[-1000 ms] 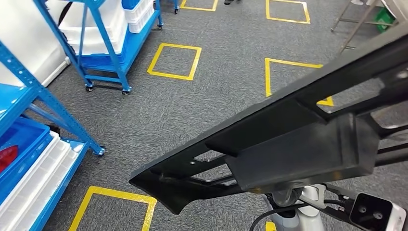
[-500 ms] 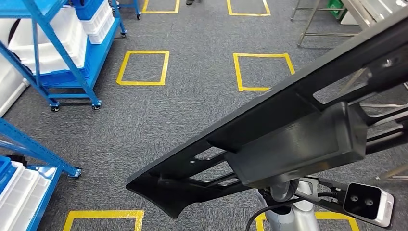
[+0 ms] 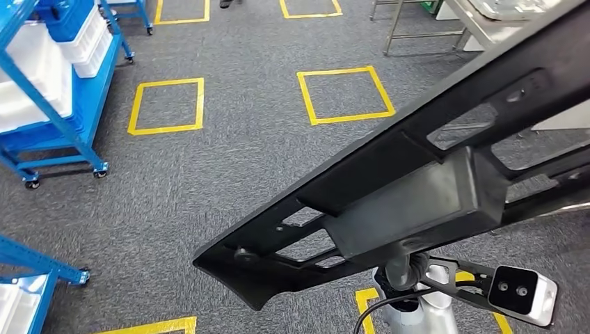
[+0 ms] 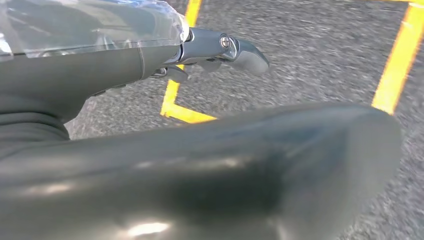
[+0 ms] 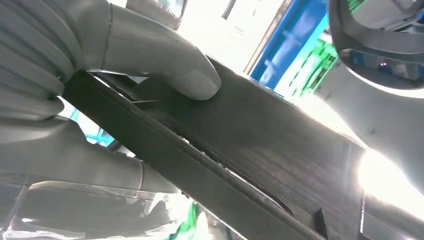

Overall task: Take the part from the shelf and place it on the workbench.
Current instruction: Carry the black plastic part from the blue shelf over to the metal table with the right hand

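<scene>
The long black part (image 3: pixel 389 202) runs slantwise across the head view, from low in the middle to the upper right, above the floor. My right hand (image 5: pixel 100 65) grips it from beneath: the grey thumb presses on the ribbed black face of the part (image 5: pixel 260 150). In the head view my right wrist (image 3: pixel 407 275) comes up under the part's boxy middle section. My left hand (image 4: pixel 150 65) hangs over the carpet, fingers stretched out and apart from the thumb, holding nothing. A metal workbench (image 3: pixel 480 14) stands at the top right.
A blue wheeled shelf cart (image 3: pixel 62 90) with white bins stands at the left. The foot of another blue shelf (image 3: pixel 28 278) shows at the lower left. Yellow taped squares (image 3: pixel 344 94) mark the grey carpet.
The whole view has swung: the blue shelves slid off to the left, and more of the metal workbench has come in at the top right. The part stays in my right hand.
</scene>
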`<action>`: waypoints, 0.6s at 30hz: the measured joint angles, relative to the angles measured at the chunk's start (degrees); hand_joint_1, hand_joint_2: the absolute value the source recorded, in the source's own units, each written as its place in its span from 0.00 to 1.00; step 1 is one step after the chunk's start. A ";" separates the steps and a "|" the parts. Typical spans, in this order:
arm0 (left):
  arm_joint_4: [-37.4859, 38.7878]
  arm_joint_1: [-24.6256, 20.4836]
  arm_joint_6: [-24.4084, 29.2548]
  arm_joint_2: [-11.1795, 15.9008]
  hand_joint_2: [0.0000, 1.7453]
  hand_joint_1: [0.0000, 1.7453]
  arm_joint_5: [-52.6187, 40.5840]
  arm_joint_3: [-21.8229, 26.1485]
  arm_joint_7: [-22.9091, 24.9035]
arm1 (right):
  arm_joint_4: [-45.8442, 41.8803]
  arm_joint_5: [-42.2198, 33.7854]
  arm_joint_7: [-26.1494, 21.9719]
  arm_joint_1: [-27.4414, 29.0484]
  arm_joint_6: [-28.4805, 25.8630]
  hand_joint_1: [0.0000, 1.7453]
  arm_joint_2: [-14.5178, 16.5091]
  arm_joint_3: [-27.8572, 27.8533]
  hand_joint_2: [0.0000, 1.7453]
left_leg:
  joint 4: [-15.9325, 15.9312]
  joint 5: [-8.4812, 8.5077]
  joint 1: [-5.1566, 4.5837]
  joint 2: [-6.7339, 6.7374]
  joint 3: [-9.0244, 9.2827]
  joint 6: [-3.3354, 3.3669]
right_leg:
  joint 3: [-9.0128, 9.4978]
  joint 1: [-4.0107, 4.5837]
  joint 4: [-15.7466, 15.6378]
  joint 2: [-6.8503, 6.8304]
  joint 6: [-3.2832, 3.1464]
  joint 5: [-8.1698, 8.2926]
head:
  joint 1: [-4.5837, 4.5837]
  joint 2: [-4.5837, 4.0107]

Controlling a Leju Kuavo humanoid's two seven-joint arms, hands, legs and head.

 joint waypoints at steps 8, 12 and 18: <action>0.02 -0.33 -1.11 -0.97 0.00 0.00 1.06 0.05 -1.50 | 0.09 -0.03 0.00 -0.89 -1.91 1.00 -0.16 1.07 1.00 | 12.77 -7.22 0.22 -4.45 -5.48 -1.61 | 0.62 -0.34 -1.80 5.09 -1.94 0.49 | -0.02 -0.01; 0.02 -0.20 -1.78 -1.55 0.00 0.00 1.09 0.08 -2.15 | 0.65 -0.15 0.09 -0.95 -3.09 1.00 -0.58 1.98 1.00 | 11.15 -3.29 0.55 -5.47 -5.85 -1.89 | 0.73 -0.53 -1.34 8.28 -1.67 0.32 | -0.02 0.00; 0.10 -0.32 -1.83 -3.74 0.00 0.00 2.56 0.75 -1.94 | 3.04 -0.26 2.98 -3.85 -5.52 1.00 -1.86 3.94 1.00 | 1.14 0.55 0.81 -8.28 -1.74 -0.51 | -0.54 -1.05 -0.09 12.04 0.53 0.28 | -0.01 -0.01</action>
